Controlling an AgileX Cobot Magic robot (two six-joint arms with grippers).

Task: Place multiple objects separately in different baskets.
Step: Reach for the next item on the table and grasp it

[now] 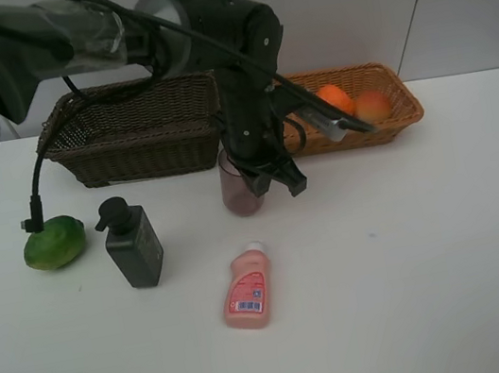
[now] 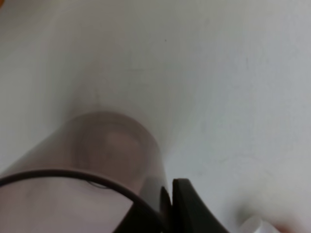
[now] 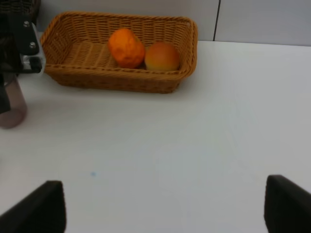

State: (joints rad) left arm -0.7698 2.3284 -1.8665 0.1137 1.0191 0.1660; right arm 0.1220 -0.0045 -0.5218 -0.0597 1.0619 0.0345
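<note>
My left gripper is shut on the rim of the translucent mauve cup, which stands upright in front of the two baskets. The left wrist view shows the cup close up, its wall pinched between the fingertips. The orange and the peach lie in the light tan basket. The dark brown basket stands to its left. On the table lie the green fruit, the dark pump bottle and the pink bottle. My right gripper is open and holds nothing.
The left arm reaches across from the upper left, over the dark basket. A cable hangs down beside the green fruit. The right wrist view looks over bare white table toward the tan basket and the cup.
</note>
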